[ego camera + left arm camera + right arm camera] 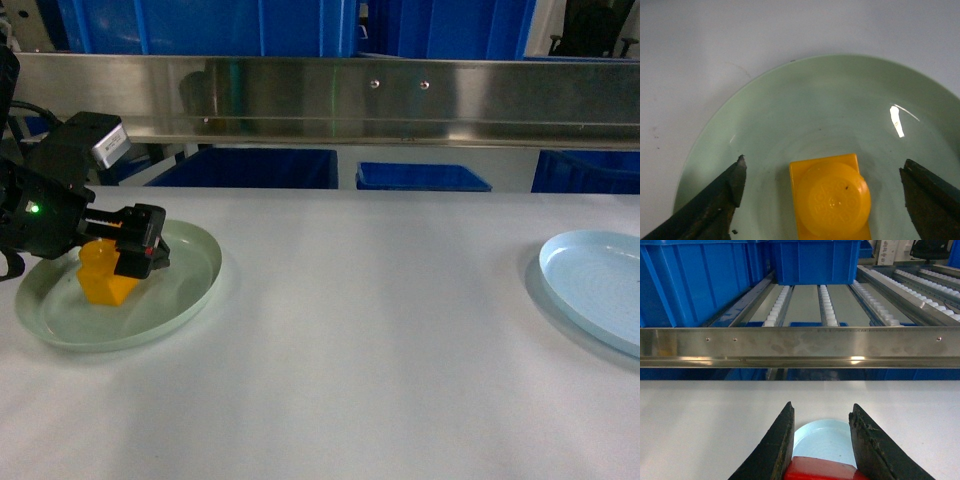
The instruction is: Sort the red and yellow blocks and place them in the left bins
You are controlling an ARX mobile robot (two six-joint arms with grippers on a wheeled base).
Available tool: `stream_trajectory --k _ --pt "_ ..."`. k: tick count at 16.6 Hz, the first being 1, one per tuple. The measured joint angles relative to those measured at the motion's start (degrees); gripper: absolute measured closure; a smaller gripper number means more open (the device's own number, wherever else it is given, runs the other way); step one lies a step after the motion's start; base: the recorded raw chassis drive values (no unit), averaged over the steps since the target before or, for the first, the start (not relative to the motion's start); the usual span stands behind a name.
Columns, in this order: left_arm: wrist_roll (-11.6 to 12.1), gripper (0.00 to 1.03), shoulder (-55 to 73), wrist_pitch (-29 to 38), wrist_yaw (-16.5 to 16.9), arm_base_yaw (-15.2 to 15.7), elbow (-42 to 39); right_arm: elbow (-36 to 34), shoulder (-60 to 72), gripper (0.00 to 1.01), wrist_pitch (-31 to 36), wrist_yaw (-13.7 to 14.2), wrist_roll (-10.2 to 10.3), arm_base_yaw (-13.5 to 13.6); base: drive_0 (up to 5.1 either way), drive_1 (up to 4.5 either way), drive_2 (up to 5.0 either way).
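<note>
The orange-yellow plastic studded brick (831, 199) sits on the pale green round plate (840, 110), between the spread tips of the left pincer (135, 243), untouched. The right pincer (821, 440) clamps a red plastic block (820, 470), level above the pale blue plate (822, 437) on the white desk (380, 340).

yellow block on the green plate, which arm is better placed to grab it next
Left. The left gripper is open, its fingers either side of the yellow block on the green plate. The right gripper is over the blue plate, shut on a red block.
</note>
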Motion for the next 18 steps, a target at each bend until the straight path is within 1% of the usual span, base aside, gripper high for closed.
stream_trajectory --k 3,6,7,10,13,16,17,18 --pt "-0.22 0.39 1.92 -1.66 -0.42 0.0 0.15 0.02 0.0 0.73 -0.02 0.0 0.0 0.0 0.0 0.0 0.0" --pt "-0.2 0.69 2.05 -0.96 -0.44 -0.5 0.11 0.02 0.0 0.73 0.0 0.0 0.0 0.0 0.0 0.0 0.0" --pt "-0.11 0.74 2.03 -0.17 -0.42 -0.77 0.11 0.02 0.0 0.73 0.0 0.0 0.0 0.0 0.0 0.0 0.0" --pt "0.59 0.75 -1.68 2.95 1.49 -0.33 -1.31 0.02 0.0 0.73 0.0 0.0 -0.02 0.0 0.0 0.0 0.0" --pt "0.46 0.75 -14.64 6.32 4.63 1.01 -3.52 0.02 0.0 0.73 0.0 0.0 0.0 0.0 0.0 0.0 0.0" --pt "0.04 0.76 -31.21 1.2 9.42 1.44 -9.44 0.02 0.0 0.73 0.02 0.0 -0.02 0.02 0.0 0.0 0.0" --pt "-0.33 0.76 -35.69 -0.59 9.79 1.44 -10.38 0.02 0.0 0.73 -0.02 0.0 -0.02 0.22 0.0 0.0 0.0" --pt "-1.14 0.76 -40.63 -1.22 9.27 1.46 -10.88 0.0 0.0 0.73 -0.02 0.02 -0.02 0.24 0.0 0.0 0.0"
